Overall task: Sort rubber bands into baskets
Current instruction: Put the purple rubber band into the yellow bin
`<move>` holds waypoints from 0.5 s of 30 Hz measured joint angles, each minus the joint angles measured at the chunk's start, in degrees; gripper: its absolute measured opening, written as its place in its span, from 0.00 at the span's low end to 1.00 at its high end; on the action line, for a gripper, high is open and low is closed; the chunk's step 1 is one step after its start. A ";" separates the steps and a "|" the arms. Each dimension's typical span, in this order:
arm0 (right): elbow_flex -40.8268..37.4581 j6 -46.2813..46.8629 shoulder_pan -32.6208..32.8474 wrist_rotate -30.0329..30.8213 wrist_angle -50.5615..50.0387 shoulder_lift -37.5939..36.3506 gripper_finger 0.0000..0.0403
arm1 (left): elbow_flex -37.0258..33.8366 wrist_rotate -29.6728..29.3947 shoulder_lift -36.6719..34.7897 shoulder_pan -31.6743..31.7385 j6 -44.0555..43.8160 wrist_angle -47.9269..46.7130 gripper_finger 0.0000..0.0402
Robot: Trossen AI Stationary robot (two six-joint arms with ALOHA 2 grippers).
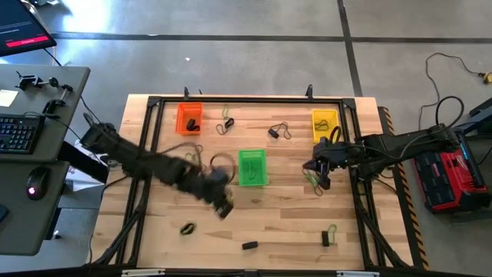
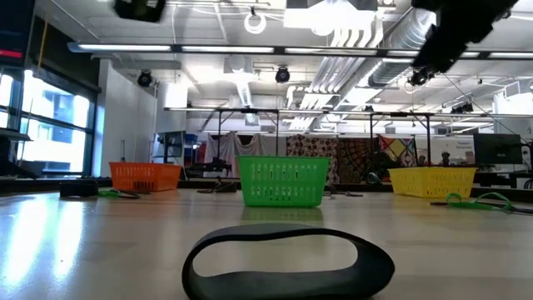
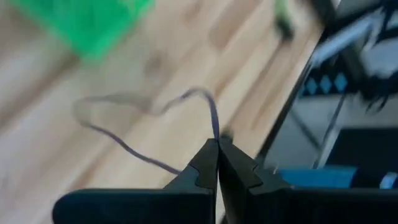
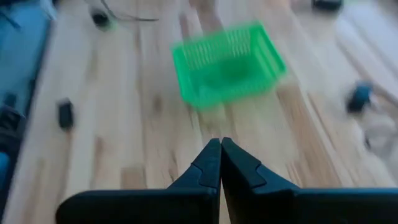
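Left tool (image 3: 217, 144): closed on a thin rubber band (image 3: 134, 112), lifted beside the green basket (image 1: 252, 167), mid-tabletop.
Right tool (image 4: 220, 144): closed, empty.
Handling: judged light, limp, slippery; best pinched on the strand.

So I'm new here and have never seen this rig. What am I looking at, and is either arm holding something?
Two dark robot arms work at a wooden table, sorting rubber bands into baskets. One picture looks straight down, one looks level across the tabletop, and two come from cameras on the arms' wrists. On the table stand an orange basket, a green basket and a yellow basket, with rubber bands scattered around, such as a black one close to the low camera. The left gripper is shut on a thin loop left of the green basket. The right gripper is shut and appears to hold nothing.
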 joint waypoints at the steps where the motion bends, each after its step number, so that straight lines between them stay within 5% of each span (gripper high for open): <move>1: 0.00 -0.96 0.00 0.00 2.35 0.00 0.00 | -0.02 -0.14 0.02 2.12 1.33 1.73 0.00; 10: 0.00 -5.19 0.00 4.21 14.53 0.00 0.00 | -0.02 -1.16 0.12 16.68 11.47 24.88 0.00; 15: 0.00 -6.29 0.00 5.18 18.24 0.00 0.09 | -0.05 -0.90 0.76 20.05 13.66 33.60 0.00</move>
